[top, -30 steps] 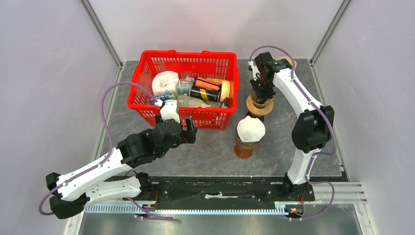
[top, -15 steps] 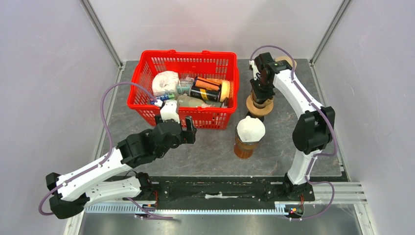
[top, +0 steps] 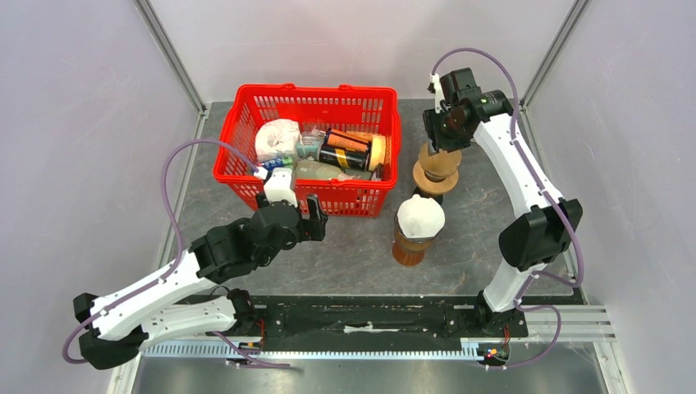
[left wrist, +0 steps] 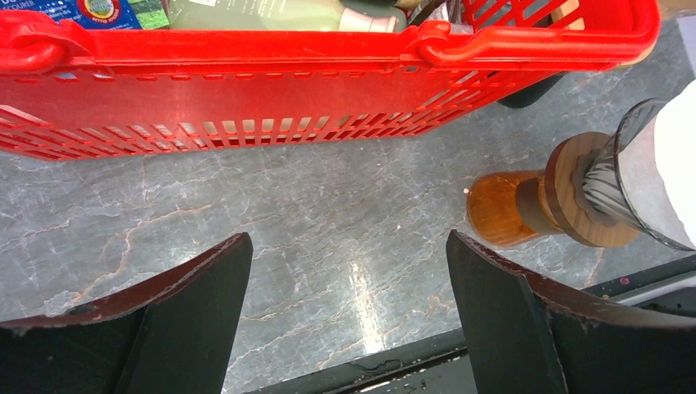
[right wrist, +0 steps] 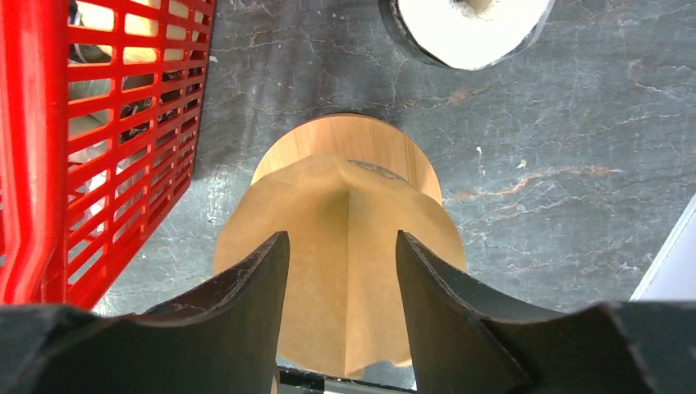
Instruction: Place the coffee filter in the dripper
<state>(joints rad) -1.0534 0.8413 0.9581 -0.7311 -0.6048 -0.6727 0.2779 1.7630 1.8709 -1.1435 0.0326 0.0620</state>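
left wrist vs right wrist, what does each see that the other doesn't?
Left wrist only: the amber glass carafe under the dripper, with the left end effector open over bare table. Right wrist only: the brown paper filter on a wooden stand, between the right end effector fingers. Both: the red basket and grey tabletop.

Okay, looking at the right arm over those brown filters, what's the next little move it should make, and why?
Probably grip the brown filter with the right gripper to carry it toward the dripper; it's still on the wooden holder, and the dripper shows only a white lining.
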